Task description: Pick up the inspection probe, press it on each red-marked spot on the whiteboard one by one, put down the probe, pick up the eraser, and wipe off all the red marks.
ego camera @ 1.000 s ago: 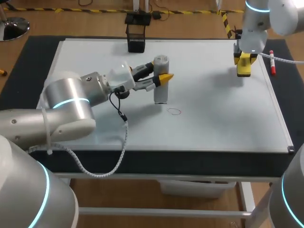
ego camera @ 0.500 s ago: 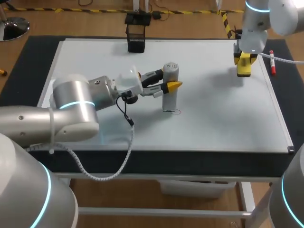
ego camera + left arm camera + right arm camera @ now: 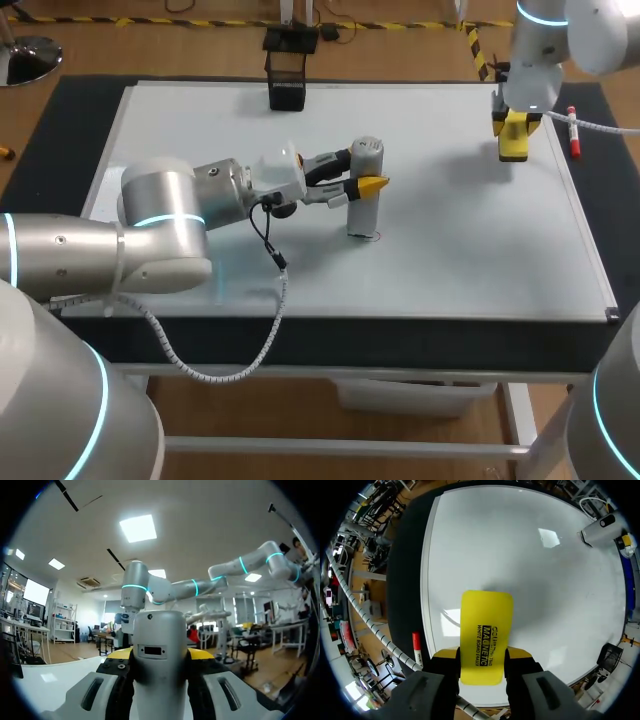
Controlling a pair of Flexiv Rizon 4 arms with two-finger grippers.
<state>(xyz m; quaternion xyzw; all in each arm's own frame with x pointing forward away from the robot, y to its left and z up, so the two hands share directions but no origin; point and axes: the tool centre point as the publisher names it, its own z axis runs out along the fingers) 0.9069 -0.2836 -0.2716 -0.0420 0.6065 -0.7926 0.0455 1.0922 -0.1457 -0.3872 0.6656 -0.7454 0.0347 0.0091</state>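
Note:
The inspection probe (image 3: 364, 210), a grey upright cylinder, stands with its lower end on a small red circle (image 3: 375, 237) near the middle of the whiteboard (image 3: 470, 250). My left gripper (image 3: 365, 180) is shut on the probe's upper part. In the left wrist view the probe (image 3: 160, 655) fills the gap between the yellow-tipped fingers (image 3: 118, 656). My right gripper (image 3: 512, 135) hangs over the board's far right, shut on the yellow eraser (image 3: 513, 145). The right wrist view has the eraser (image 3: 486, 630) clamped between its fingers above the bare board (image 3: 520, 555), with the probe (image 3: 600, 527) far ahead.
A black holder (image 3: 288, 85) stands at the board's far edge. A red marker (image 3: 573, 132) lies on the dark mat just off the board's right side, beside my right gripper; it also shows as the marker (image 3: 417, 647) in the right wrist view.
My left arm has carried the probe rightward and set its lower end down on the red circle. The right arm and eraser have stayed still.

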